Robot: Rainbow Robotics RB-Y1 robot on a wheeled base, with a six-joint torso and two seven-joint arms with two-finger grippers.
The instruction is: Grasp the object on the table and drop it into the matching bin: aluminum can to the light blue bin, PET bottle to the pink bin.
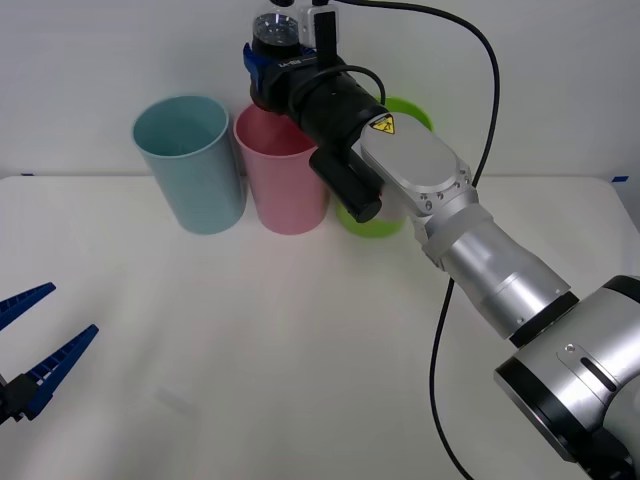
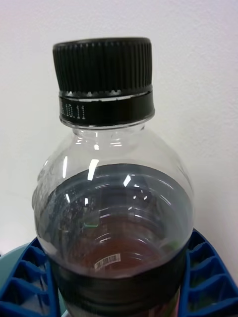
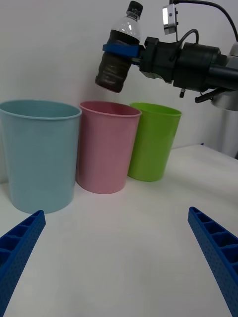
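Waiting low over the near left of the white desk [image 1: 300, 360], the left end effector [image 1: 28, 345] has its blue ribbed fingers [image 3: 20, 242] spread wide with nothing between them. Farther back stand three tall cups in a row: the light blue bin [image 1: 190, 165] on the left, the pink bin [image 1: 283, 180] just beside it in the middle, and a lime green bin [image 1: 395, 215] on the right, partly hidden behind the right arm in the front view. The right arm reaches forward across the desk, and its right end effector [image 1: 268, 68] is clamped around the PET bottle [image 3: 119, 52], with blue fingers [image 2: 208, 277] pressing on either side of the dark lower half. In the left wrist view the bottle hangs in the air above the pink bin's rim, tilted, its black cap [image 2: 103, 67] uppermost and its base clear of the bin.
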